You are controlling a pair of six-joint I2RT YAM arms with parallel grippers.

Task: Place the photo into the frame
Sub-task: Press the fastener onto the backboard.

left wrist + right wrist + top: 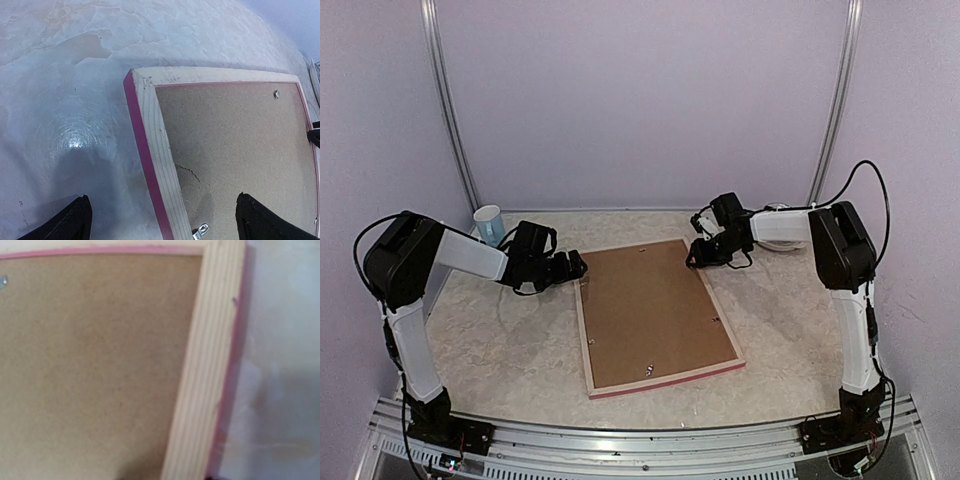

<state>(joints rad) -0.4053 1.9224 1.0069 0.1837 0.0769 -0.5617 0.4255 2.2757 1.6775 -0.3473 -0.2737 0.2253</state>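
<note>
The frame (665, 381) lies face down in the middle of the table, pale wood back up, pink edges showing. A plain brown backing board (650, 310) sits inside it. The photo is hidden. My left gripper (578, 266) is at the frame's far left corner, open, its fingers (75, 220) straddling the left rail (155, 130) without holding it. My right gripper (695, 257) is low at the far right corner, right over the rail (205, 365). Its fingers barely show.
A pale blue cup (489, 224) stands at the back left beside the left arm. Small metal clips (201, 230) sit along the frame's inner edge. Purple walls close in the back and both sides.
</note>
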